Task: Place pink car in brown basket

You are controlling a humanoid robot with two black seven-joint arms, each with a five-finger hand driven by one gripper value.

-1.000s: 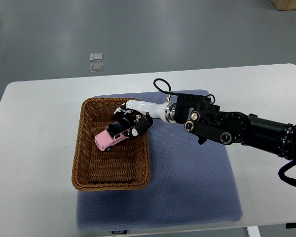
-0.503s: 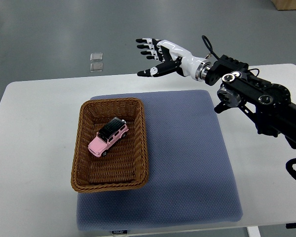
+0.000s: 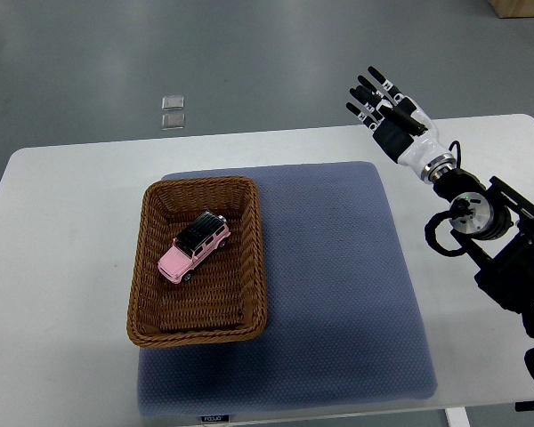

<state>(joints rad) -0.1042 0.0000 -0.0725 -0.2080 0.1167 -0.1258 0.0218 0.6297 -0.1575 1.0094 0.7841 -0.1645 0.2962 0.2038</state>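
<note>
The pink car (image 3: 194, 248) with a black roof lies inside the brown wicker basket (image 3: 149, 313), near its middle, angled up to the right. My right hand (image 3: 387, 111) is raised at the far right, well away from the basket, above the table's back edge. Its fingers are spread and hold nothing. Its arm (image 3: 481, 227) runs down to the right edge. The left arm is out of view.
The basket stands on the left part of a blue-grey mat (image 3: 338, 285) on a white table (image 3: 62, 249). Two small clear squares (image 3: 173, 110) lie on the floor beyond the table.
My right hand let go of the pink car in the basket, then rose and swung far to the right with fingers spread. The car settled slightly lower left in the basket.
</note>
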